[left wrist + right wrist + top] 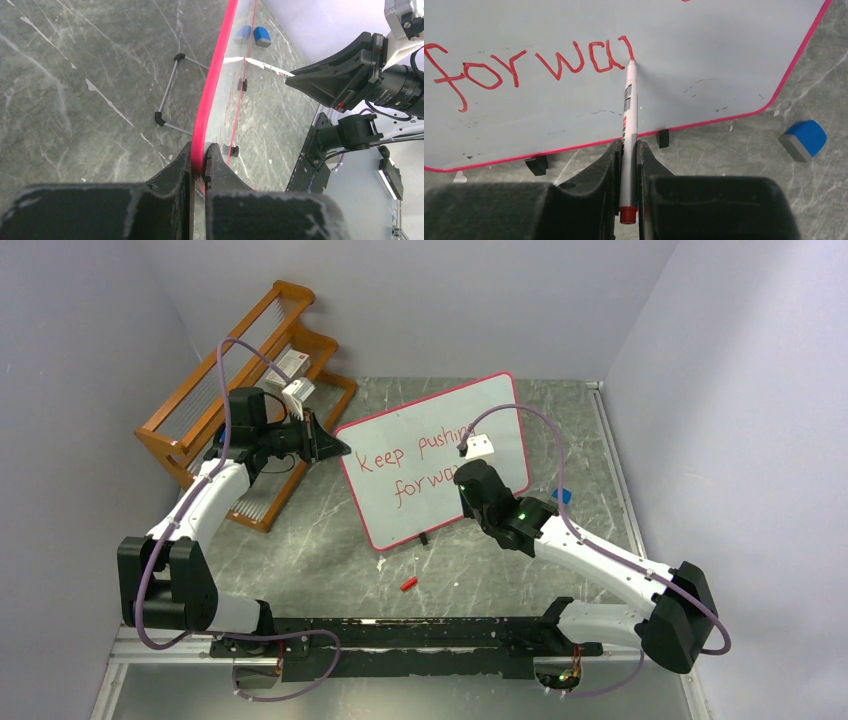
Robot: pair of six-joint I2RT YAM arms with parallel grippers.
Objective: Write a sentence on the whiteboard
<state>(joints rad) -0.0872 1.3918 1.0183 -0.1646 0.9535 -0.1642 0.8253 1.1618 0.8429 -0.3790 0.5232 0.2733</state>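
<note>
Pinching the pink-red frame of the large flat white whiteboard (215,80), my left gripper (200,152) braces it against pen pressure; my right gripper (628,147) clamps a slim white marker (629,105), tip straight ahead on the red handwritten sentence (524,65), mid-"forward".

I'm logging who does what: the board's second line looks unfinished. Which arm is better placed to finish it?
Right. The right gripper is shut on the marker, its tip on the whiteboard at the last stroke of the sentence. The left gripper is clamped on the whiteboard's red frame.
</note>
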